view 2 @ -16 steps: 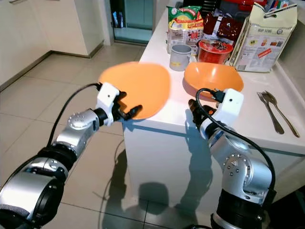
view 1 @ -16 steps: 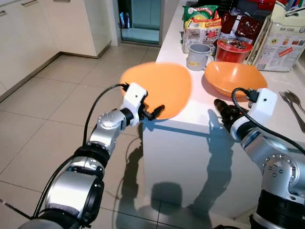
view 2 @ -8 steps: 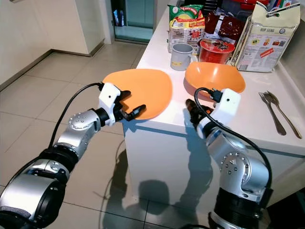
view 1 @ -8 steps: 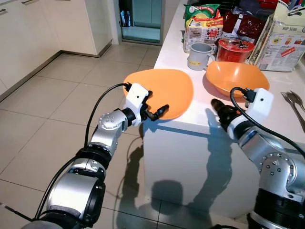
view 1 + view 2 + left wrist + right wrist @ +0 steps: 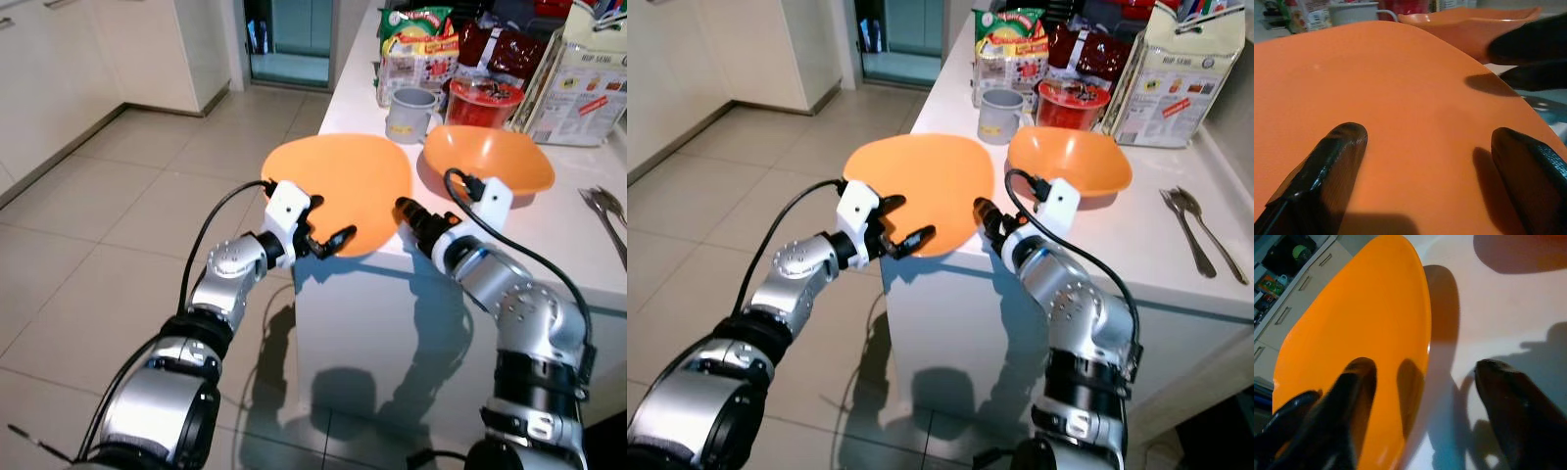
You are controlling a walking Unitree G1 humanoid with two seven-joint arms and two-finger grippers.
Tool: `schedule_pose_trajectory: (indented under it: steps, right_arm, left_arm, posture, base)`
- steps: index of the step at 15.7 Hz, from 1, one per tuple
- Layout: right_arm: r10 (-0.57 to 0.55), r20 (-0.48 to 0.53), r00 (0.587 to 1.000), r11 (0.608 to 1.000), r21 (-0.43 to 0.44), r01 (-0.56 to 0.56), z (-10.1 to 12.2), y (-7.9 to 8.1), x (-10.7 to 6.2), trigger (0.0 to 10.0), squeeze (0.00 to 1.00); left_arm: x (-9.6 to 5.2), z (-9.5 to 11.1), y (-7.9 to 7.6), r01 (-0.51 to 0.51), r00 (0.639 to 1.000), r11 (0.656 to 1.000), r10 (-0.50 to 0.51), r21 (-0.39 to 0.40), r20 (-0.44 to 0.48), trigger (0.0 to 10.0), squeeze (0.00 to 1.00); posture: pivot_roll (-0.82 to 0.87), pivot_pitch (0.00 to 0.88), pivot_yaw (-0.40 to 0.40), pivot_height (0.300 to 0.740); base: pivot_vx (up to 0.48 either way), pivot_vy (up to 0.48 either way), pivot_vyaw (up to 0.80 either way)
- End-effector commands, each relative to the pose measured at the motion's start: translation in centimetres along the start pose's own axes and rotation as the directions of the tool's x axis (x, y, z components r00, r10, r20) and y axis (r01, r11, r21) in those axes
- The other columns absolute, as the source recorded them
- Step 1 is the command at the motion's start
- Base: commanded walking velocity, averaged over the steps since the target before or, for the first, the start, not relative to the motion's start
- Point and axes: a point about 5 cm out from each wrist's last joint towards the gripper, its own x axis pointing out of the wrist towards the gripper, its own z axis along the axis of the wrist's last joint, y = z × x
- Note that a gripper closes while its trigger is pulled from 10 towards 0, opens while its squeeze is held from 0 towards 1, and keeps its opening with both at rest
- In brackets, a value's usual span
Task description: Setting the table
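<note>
**Two grippers on one plate at the counter's edge**

Two grippers meet at the orange plate (image 5: 343,186), which lies on the white counter (image 5: 460,245) at its near left corner, part of it overhanging the floor. The step in hand looks like settling or handing over the plate, and it is best done by keeping it level and sliding it further onto the counter before either side draws back; it should also stay clear of the orange bowl (image 5: 488,162) just beside it, and of the grey mug (image 5: 409,115) behind.

The left gripper (image 5: 327,219) reaches in from the floor side, forearm nearly level, its fingers parted with both above the plate's surface; they do not pinch the plate. The right gripper (image 5: 984,217) comes across from the right, elbow bent sharply, wrist turned inward; its fingers stand spread, one (image 5: 1349,396) over the plate's surface, the other (image 5: 1513,406) over the bare counter; it grasps nothing.
</note>
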Motion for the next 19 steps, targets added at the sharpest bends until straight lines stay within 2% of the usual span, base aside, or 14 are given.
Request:
schedule_pose_trajectory:
  steps: [1,6,9,11,14,15,16,17,18,19]
  right_arm:
    - [-0.005,0.022,1.000,1.000,-0.022,0.005,0.6,0.0,0.3,10.0,1.00]
    - [-0.015,0.048,0.999,1.000,0.020,0.014,1.0,-1.4,1.9,10.0,1.00]
    - [0.006,0.023,1.000,0.997,0.076,-0.008,0.4,-1.9,2.6,10.0,1.00]
    - [0.046,-0.015,0.999,0.987,0.153,-0.043,-0.2,-1.9,3.0,10.0,1.00]
    - [0.060,-0.063,0.996,0.983,0.175,-0.049,-0.9,-1.9,3.2,10.0,1.00]
    - [0.071,-0.107,0.992,0.985,0.165,-0.053,-1.5,-1.9,3.1,10.0,0.78]
    - [0.077,-0.122,0.990,0.985,0.163,-0.057,-1.7,-1.9,3.1,10.0,0.78]
    - [0.080,-0.138,0.987,0.985,0.160,-0.058,-1.9,-1.9,3.1,10.0,0.27]
    - [0.089,-0.170,0.981,0.985,0.162,-0.061,-2.3,-1.9,2.9,10.0,0.00]
    - [0.097,-0.185,0.978,0.983,0.169,-0.066,-2.5,-2.0,2.8,10.0,0.00]
  left_arm:
    - [-0.1,-1.0,-0.8,0.050,0.998,0.999,-0.051,-0.012,-0.044,10.0,0.00]
    - [0.0,-1.0,-1.4,0.090,0.996,0.995,-0.090,-0.036,-0.014,10.0,0.00]
    - [0.0,-0.9,-1.6,0.102,0.995,0.994,-0.102,-0.046,0.000,10.0,0.00]
    - [0.0,-0.9,-1.6,0.104,0.995,0.993,-0.104,-0.049,0.005,10.0,0.00]
    - [0.0,-1.0,-1.6,0.103,0.995,0.993,-0.103,-0.051,0.006,10.0,0.00]
    - [-0.1,-1.0,-1.6,0.101,0.995,0.993,-0.101,-0.052,0.005,10.0,0.00]
    - [-0.1,-1.0,-1.6,0.101,0.995,0.994,-0.101,-0.053,0.005,10.0,0.00]
    - [-0.1,-1.1,-1.7,0.100,0.995,0.994,-0.100,-0.052,0.005,10.0,0.00]
    - [0.0,-1.1,-1.7,0.098,0.995,0.994,-0.098,-0.053,0.006,10.0,0.00]
    - [0.0,-1.1,-1.7,0.095,0.995,0.994,-0.095,-0.052,0.006,10.0,0.00]
  posture:
    - [-0.07,0.000,-0.002,0.740]
    - [-0.07,0.000,-0.004,0.740]
    - [-0.07,0.000,-0.006,0.740]
    - [-0.07,0.000,-0.009,0.740]
    - [-0.07,0.000,-0.009,0.740]
    - [-0.07,0.000,-0.009,0.740]
    - [-0.07,0.000,-0.009,0.740]
    - [-0.07,0.000,-0.009,0.740]
    - [-0.08,0.000,-0.009,0.740]
    - [-0.08,0.000,-0.010,0.740]
  base:
    - [0.000,0.000,0.00]
    - [0.000,0.000,0.00]
    - [0.000,0.000,0.00]
    - [0.000,0.000,0.00]
    - [0.000,0.000,0.00]
    - [0.000,0.000,0.00]
    - [0.000,0.000,0.00]
    - [0.000,0.000,0.00]
    - [0.000,0.000,0.00]
    - [0.000,0.000,0.00]
